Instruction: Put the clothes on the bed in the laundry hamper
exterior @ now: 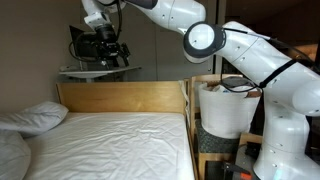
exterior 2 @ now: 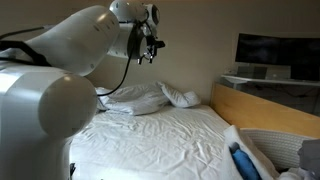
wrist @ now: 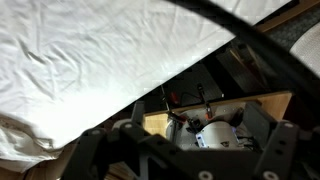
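The bed (exterior: pixel 110 148) has a flat white sheet and a light wood headboard (exterior: pixel 120 97). In both exterior views my gripper (exterior: pixel 104 48) (exterior 2: pixel 150 42) hangs high above the bed, open and empty. In the wrist view its dark fingers (wrist: pixel 97 152) stand wide apart around the gripper's middle (wrist: pixel 190 165), over the sheet (wrist: pixel 90 60) and a wooden side board (wrist: pixel 262 104). The white laundry hamper (exterior: pixel 225 112) stands beside the bed, past the side board. A small crumpled white piece (exterior 2: pixel 181 97), perhaps one of the clothes, lies by the pillows.
Plump white pillows (exterior: pixel 35 117) (exterior 2: pixel 140 98) lie at the head of the bed. The white robot body (exterior: pixel 285 125) stands next to the hamper. A blue thing (exterior 2: pixel 243 160) and a grey one (exterior 2: pixel 310 155) lie in the hamper. A desk stands behind the headboard.
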You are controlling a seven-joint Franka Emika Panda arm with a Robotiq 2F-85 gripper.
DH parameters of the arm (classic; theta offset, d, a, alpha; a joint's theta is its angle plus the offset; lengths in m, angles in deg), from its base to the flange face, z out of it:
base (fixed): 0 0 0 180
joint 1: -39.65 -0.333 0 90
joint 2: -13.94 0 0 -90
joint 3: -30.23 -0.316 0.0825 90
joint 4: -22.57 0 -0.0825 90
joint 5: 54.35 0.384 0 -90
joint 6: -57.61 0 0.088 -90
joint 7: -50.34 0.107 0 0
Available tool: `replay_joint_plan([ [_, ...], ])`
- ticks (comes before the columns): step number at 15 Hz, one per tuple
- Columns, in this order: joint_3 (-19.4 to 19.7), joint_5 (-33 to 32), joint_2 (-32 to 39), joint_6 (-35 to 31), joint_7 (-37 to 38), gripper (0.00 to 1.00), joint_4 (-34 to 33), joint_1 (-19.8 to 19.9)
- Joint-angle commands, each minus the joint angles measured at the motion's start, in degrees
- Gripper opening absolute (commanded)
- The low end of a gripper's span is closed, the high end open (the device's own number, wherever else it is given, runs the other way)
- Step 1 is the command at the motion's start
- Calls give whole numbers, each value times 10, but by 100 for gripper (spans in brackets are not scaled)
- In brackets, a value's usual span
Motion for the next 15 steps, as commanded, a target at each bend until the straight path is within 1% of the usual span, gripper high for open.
replay_joint_plan([
  [1, -93, -68, 6, -33, 0, 100, 0, -8],
  [5, -190, -65, 14, -34, 1, 100, 0, -5],
  [8, -232, -90, 15, -38, 1, 100, 0, -8],
  [13, -246, -129, 13, -40, 1, 100, 0, -11],
  [14, -231, -108, 15, -28, 1, 100, 0, -14],
  [15, -231, -109, 15, -28, 1, 100, 0, -14],
])
